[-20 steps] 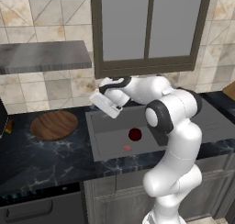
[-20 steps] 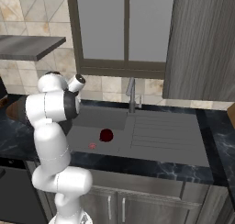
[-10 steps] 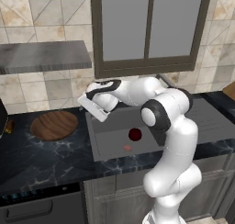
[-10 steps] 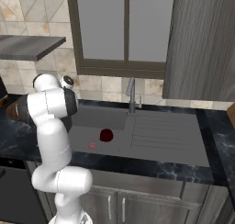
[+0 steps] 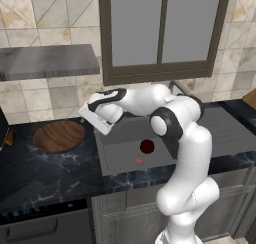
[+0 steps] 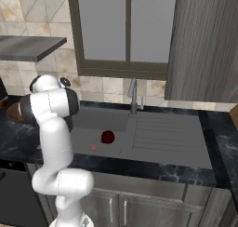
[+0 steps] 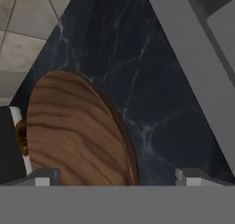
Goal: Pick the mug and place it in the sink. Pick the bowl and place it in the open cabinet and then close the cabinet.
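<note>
The dark red mug (image 5: 147, 146) (image 6: 108, 136) stands in the grey sink (image 5: 120, 153) (image 6: 93, 121), beside the small red drain mark. The wooden bowl (image 5: 59, 136) (image 7: 73, 136) lies on the dark counter left of the sink. My gripper (image 5: 90, 119) (image 7: 117, 178) hovers over the counter between the sink's left rim and the bowl, pointing toward the bowl. Its jaws are open and hold nothing; in the hand view the bowl's right part lies between the fingertips (image 7: 43, 177). The dark wood-grain cabinet (image 6: 204, 44) hangs at the right.
A black appliance (image 5: 2, 130) (image 7: 8, 147) stands at the counter's left end, close to the bowl. A grey shelf (image 5: 47, 62) juts out above the bowl. The faucet (image 6: 133, 96) rises behind the sink, with the ribbed drainboard (image 6: 162, 133) to its right.
The arm has swung left, from above the sink's left part to over the counter near the bowl. The mug has stayed in the sink. The jaws stayed open.
</note>
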